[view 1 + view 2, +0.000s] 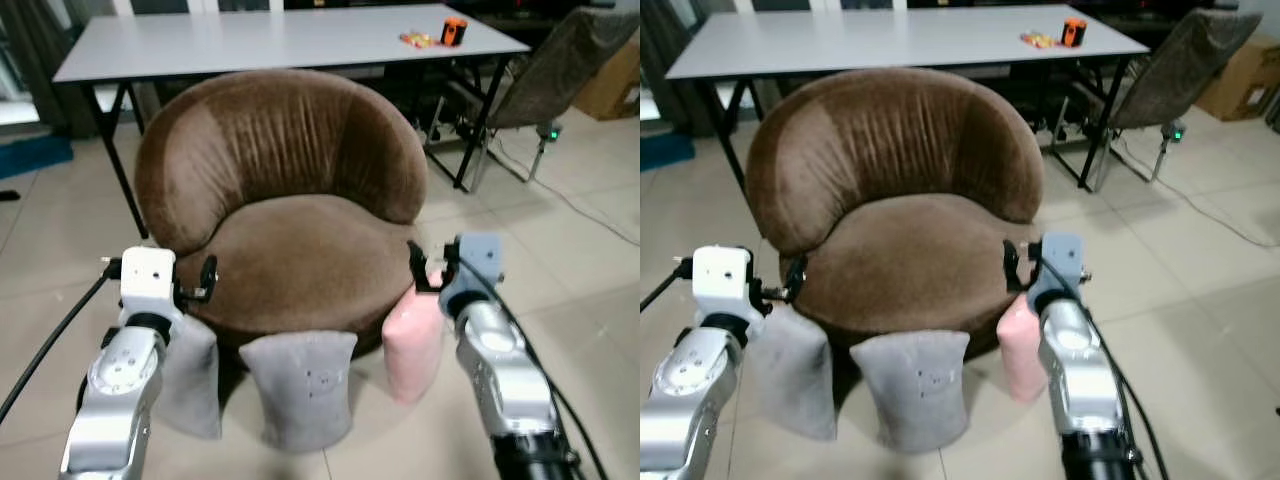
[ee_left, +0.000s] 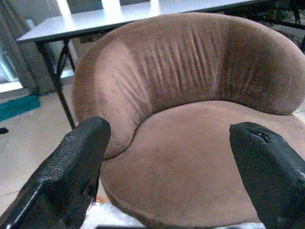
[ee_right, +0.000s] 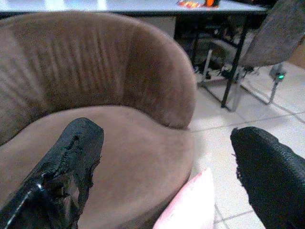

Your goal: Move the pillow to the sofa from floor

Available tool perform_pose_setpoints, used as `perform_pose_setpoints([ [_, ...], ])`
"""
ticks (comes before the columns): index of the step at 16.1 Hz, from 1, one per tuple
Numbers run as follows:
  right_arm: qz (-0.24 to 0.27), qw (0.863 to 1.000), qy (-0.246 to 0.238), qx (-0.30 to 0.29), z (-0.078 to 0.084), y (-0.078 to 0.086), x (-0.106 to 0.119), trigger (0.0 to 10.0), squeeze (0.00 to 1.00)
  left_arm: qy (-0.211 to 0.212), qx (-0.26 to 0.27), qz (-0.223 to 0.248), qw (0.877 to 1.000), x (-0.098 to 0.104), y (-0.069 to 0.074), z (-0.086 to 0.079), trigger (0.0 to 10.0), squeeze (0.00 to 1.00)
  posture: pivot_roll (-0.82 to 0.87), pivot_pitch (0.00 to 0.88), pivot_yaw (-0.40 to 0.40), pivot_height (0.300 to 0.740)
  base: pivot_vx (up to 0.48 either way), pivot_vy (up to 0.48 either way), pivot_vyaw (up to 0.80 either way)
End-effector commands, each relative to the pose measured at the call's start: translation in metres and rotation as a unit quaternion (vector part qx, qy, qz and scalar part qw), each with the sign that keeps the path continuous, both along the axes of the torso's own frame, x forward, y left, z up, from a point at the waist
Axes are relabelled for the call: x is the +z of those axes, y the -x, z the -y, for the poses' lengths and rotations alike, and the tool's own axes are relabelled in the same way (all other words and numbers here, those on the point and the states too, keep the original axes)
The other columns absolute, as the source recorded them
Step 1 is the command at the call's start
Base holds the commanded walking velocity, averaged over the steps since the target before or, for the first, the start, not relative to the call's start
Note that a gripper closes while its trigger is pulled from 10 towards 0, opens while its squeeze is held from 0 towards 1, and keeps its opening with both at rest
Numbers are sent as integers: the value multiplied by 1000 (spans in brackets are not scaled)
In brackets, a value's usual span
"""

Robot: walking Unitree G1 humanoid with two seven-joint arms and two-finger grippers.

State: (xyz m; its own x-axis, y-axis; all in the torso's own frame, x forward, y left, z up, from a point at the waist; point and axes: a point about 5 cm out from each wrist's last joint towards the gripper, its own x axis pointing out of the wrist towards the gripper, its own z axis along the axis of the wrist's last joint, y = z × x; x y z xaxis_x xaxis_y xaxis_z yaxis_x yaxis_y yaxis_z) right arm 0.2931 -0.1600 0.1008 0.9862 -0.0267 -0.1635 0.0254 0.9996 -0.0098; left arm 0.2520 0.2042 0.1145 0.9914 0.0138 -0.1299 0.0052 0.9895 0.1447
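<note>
Right end effector fingers apart above pink pillow at sofa 4 o'clock | left end effector apart too | pillow looks soft, light; you pinch its top edge.

Two rounded, brushed-silver metal arms rise from below. The left silver arm ends in a boxy white wrist housing, and a thick black cable runs off it towards the floor. The right silver arm carries a blue-grey wrist block, with a thin black cable along its outer side and a black collar lower down. Both grippers have two long black fingers with a coarse, pebbled rubbery skin, worn and scuffed at one tip.
</note>
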Motion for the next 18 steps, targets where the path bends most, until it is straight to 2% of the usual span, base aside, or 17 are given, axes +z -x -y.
perform_pose_setpoints([
  [1, -4, 1000, 3, -14, 8, 1, -2, 10000, 0, 3, -5, 6, 1000, 2, -2, 5, 10000, 0, -45, 0, 4, 740, 0, 0, 0],
  [3, 2, 1000, 7, -5, 6, -1, 0, 10000, 0, -9, -7, 9, 1000, 3, -3, 5, 10000, 0, -42, 0, 0, 740, 0, 0, 300],
  [5, 3, 1000, 5, -2, 5, -2, 1, 10000, 0, -11, -5, 10, 1000, 3, -4, 4, 10000, 0, -38, 0, -2, 740, 0, -461, 800],
  [10, -3, 999, -37, -8, 3, -4, -1, 10000, 0, -17, -1, 12, 1000, 4, -5, 2, 10000, 0, -37, 0, 2, 740, 0, -480, 0],
  [14, -12, 1000, -22, -7, 4, -4, -3, 10000, 0, -19, -2, 14, 1000, 5, -7, 3, 10000, 0, -33, 0, 3, 740, 0, -480, 0],
  [18, -9, 999, -42, 2, 1, -4, -2, 10000, 0, -20, -1, 14, 1000, 4, -6, 1, 10000, 0, -30, 0, 2, 740, 0, -480, 0],
])
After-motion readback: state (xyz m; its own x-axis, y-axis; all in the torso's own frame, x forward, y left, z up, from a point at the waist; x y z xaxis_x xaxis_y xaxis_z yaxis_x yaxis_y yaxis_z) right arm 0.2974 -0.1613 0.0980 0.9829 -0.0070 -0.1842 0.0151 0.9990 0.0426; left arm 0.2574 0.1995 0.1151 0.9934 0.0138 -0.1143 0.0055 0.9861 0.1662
